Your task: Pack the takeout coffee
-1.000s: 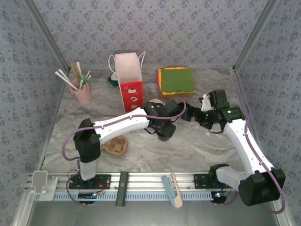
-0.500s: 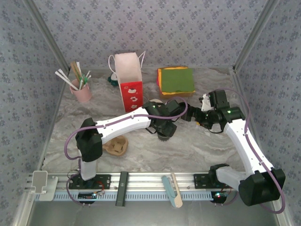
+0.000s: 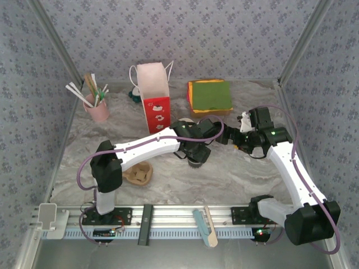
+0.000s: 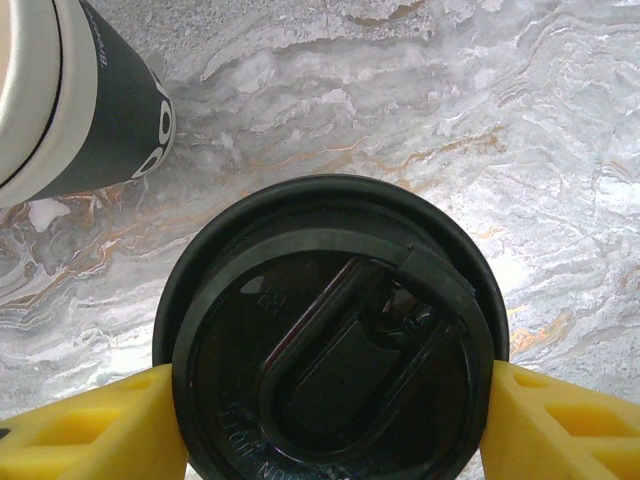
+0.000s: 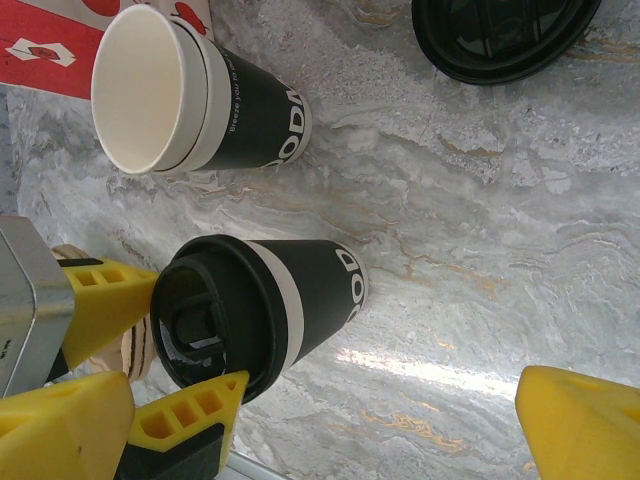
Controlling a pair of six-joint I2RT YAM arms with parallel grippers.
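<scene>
A red-and-white paper bag (image 3: pixel 154 98) stood upright toward the back of a marbled surface (image 3: pixel 235 174), and everything here is placed from it. In front of the bag and a little to its right stood the lidded cup (image 5: pixel 265 315), dark with a white band under its round black lid. The left hand (image 4: pixel 330 420) had hold of it, one yellow finger (image 4: pixel 90 430) pressed against each side just under the lid's rim, the jaws partly closed to the width of the cup. The open cup (image 5: pixel 190 95), dark outside and white within, stood between the bag and the lidded cup, close to the bag's front and apart from the lidded cup. The right hand (image 5: pixel 325 395) hovered farther to the bag's right, beyond the lidded cup, its jaws spread wide with nothing between them. A loose black lid (image 5: pixel 500 35) lay on the surface, also on that far side of the two cups. A pink cup (image 3: pixel 97 109) of sticks stood well to the bag's left, and a brown cardboard carrier (image 3: pixel 138 174) lay well in front of the bag.
</scene>
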